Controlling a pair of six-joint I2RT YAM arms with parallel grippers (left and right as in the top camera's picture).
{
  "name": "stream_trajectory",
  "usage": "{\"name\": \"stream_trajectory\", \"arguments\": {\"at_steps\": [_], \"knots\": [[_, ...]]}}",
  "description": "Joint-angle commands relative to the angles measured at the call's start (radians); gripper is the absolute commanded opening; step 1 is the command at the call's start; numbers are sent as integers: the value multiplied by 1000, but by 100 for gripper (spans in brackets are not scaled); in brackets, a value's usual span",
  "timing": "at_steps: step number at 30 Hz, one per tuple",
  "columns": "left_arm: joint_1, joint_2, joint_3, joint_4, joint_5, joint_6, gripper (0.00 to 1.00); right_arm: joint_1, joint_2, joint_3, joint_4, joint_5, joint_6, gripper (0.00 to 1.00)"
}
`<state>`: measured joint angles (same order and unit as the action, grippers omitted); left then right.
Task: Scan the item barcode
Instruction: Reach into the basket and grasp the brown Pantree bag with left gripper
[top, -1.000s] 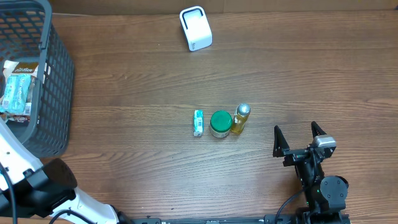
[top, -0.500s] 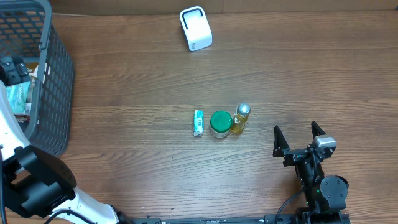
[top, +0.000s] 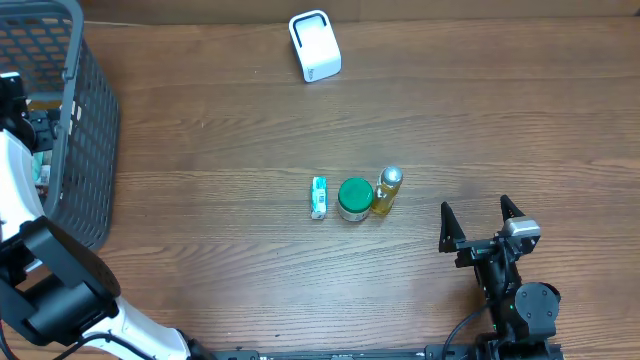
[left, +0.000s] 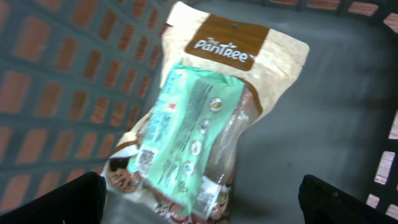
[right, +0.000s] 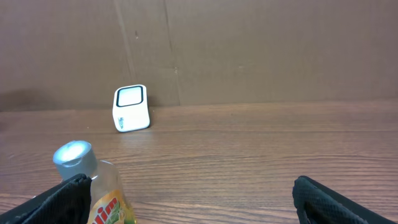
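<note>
My left gripper (left: 202, 208) hangs open inside the dark mesh basket (top: 85, 150), just above a mint-green packet (left: 186, 140). That packet lies on a brown PanTree pouch (left: 239, 46), and small barcode labels show on its lower end. Nothing sits between the fingers (left: 62, 200). The white barcode scanner (top: 314, 45) stands at the table's far edge and also shows as the scanner (right: 131, 108) in the right wrist view. My right gripper (top: 480, 222) rests open and empty at the front right, with the yellow bottle (right: 93, 186) by its left finger.
A small teal box (top: 319, 197), a green-lidded jar (top: 354, 198) and the yellow bottle (top: 387, 191) stand in a row mid-table. The basket's walls (left: 68, 81) close in around my left gripper. A brown wall (right: 249, 50) rises behind the scanner.
My left arm has lowered into the basket, now covering the packets seen from overhead. The right arm and the table items have not moved.
</note>
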<state>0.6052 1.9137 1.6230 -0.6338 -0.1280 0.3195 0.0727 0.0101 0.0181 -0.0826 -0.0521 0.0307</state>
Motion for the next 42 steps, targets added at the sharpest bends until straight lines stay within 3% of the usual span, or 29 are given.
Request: {"name": "stream_trajectory", "arguments": {"at_steps": [1,18,42], "knots": [[24,57,-12,8,77,52,100,4,-7,-10,4,2,7,100],[46,194,-12,56,129,172,99,4,-7,-10,4,2,7,100],[40,282,-10,93,29,186,98,4,-7,-10,4,2,7,100]]}}
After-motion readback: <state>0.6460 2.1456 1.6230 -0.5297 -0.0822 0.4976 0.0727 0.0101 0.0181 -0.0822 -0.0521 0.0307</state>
